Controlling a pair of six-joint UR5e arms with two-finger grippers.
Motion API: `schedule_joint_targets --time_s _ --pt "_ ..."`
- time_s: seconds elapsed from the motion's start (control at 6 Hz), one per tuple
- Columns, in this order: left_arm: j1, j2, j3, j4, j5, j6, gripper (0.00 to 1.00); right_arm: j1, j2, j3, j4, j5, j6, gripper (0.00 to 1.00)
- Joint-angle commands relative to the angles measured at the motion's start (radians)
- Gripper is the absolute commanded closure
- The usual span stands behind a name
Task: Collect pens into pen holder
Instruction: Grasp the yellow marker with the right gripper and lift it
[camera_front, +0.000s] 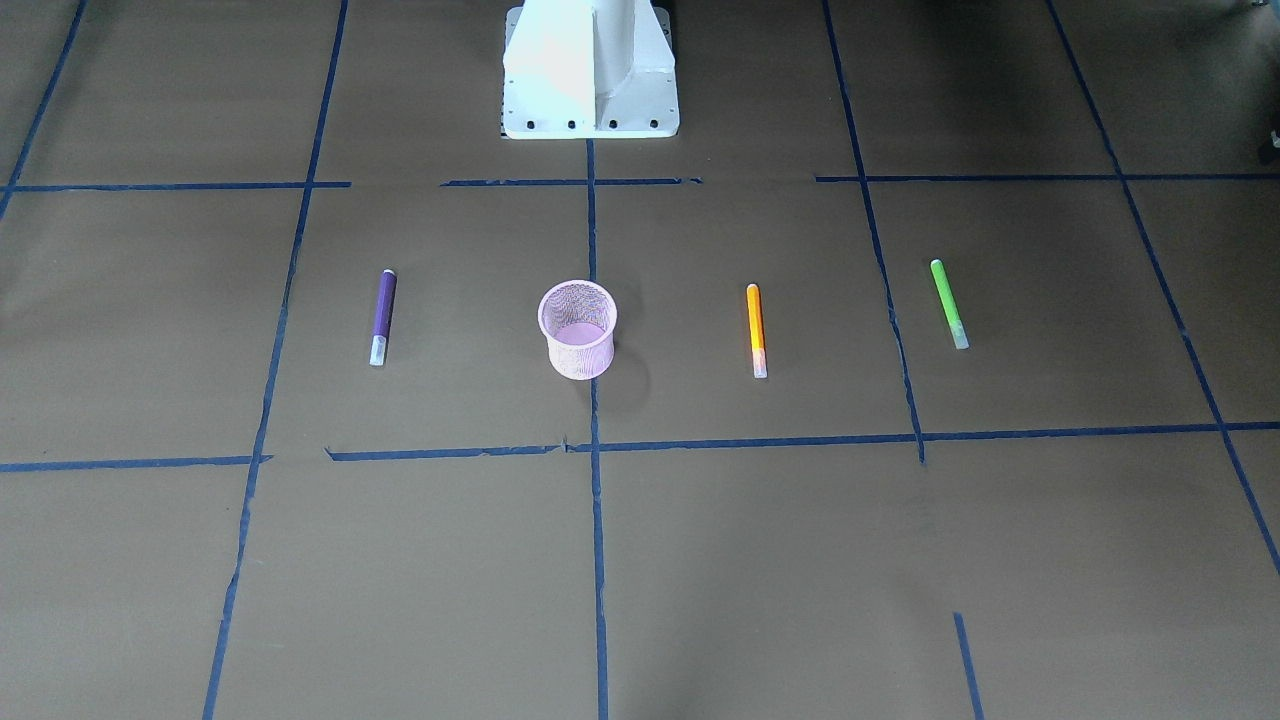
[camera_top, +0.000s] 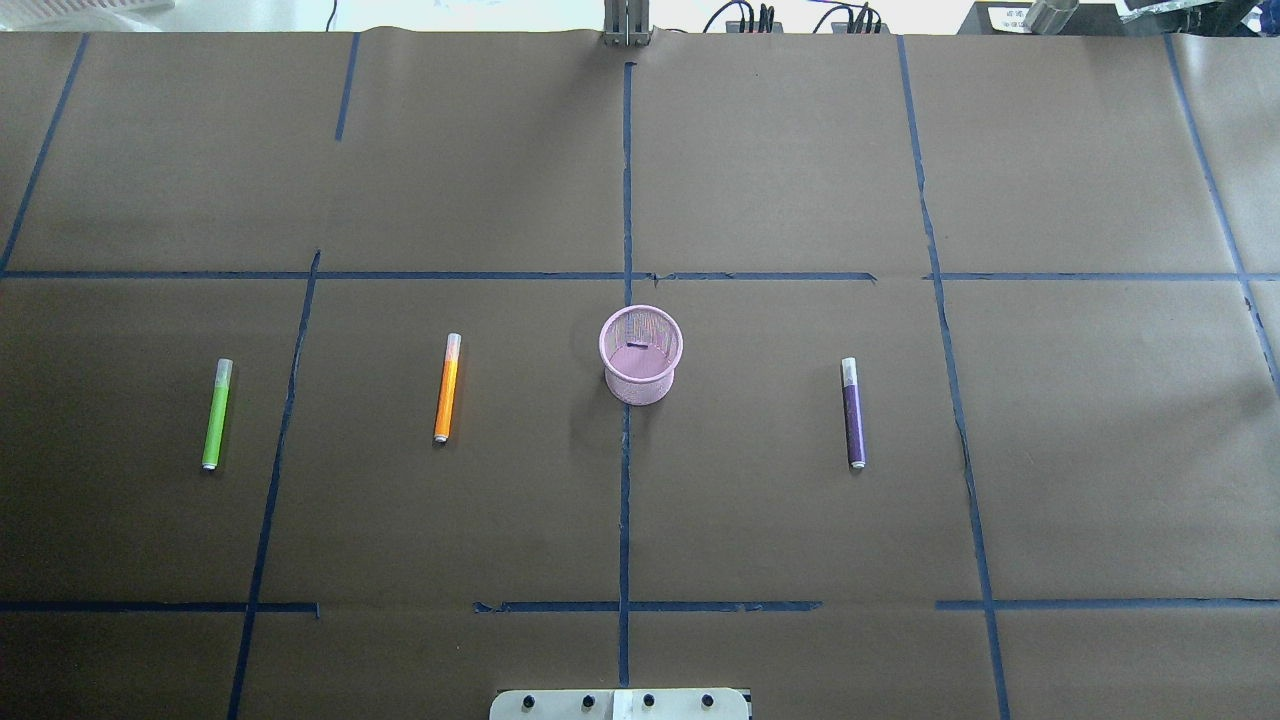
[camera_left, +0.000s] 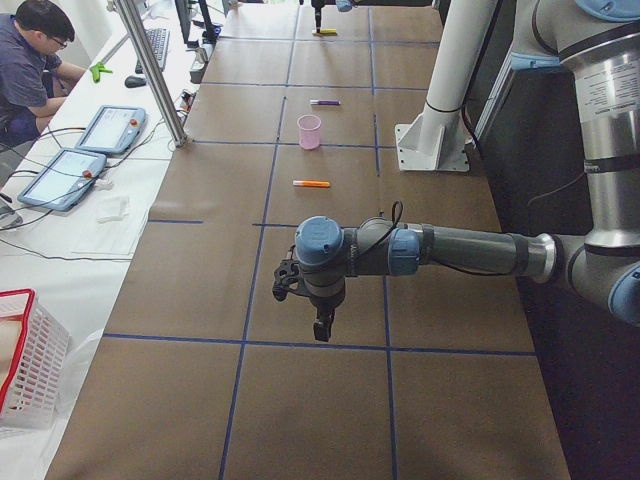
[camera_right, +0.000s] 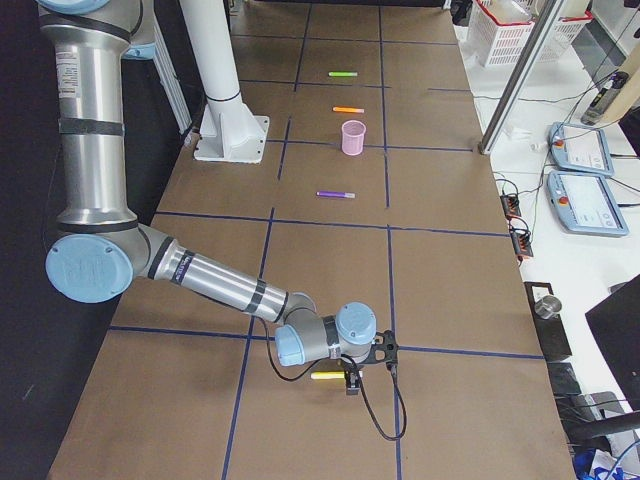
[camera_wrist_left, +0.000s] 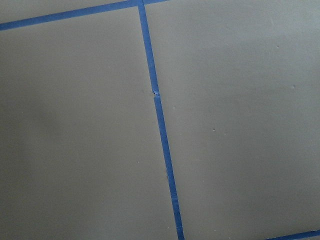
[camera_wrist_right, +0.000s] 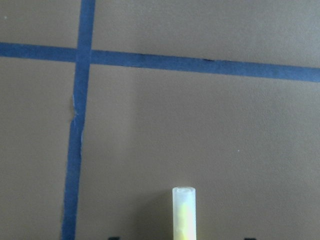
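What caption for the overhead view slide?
Pink pen holder upright at centre; green pen and orange pen lie left of it, purple pen right.

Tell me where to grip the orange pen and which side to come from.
Grip the orange pen at mid-barrel, coming straight down from above and closing across its narrow width. It lies flat on the table, the pen holder standing well apart, so a top approach looks unobstructed.

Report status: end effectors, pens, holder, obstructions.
Left end effector: empty, open or closed state unclear. Right end effector at yellow pen, grip unclear. Purple pen, orange pen, green pen lie flat; pen holder empty. No obstruction seen.
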Motion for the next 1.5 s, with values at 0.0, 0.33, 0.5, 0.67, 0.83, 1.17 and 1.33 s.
schedule_joint_targets --time_s 0.0,0.33,0.5,0.67,0.83,1.17,1.33 --pt "0.0 0.001 -0.016 0.002 0.0 0.0 0.0 -0.002 0.0 -0.009 -0.003 0.0 0.0 0.32" --pt "-0.002 0.001 -0.016 0.002 0.0 0.0 0.0 -0.002 0.0 -0.018 -0.001 0.0 0.002 0.49" --pt "0.0 0.001 -0.014 0.002 0.001 0.0 0.0 -0.004 0.0 -0.022 -0.001 0.0 0.003 0.69" --pt "0.0 0.001 -0.014 0.002 0.0 0.0 0.0 -0.005 0.0 -0.022 -0.001 0.0 0.002 0.77" --pt "0.0 0.001 -0.016 0.002 0.001 0.0 0.0 -0.007 0.001 -0.024 -0.001 0.0 0.002 0.79" --pt "0.0 0.001 -0.016 0.002 0.0 0.0 0.0 -0.007 0.006 0.01 0.003 0.007 0.002 0.95" --pt "0.0 0.001 -0.016 0.002 0.001 0.0 0.0 -0.005 0.0 0.057 0.002 0.014 0.0 0.98"
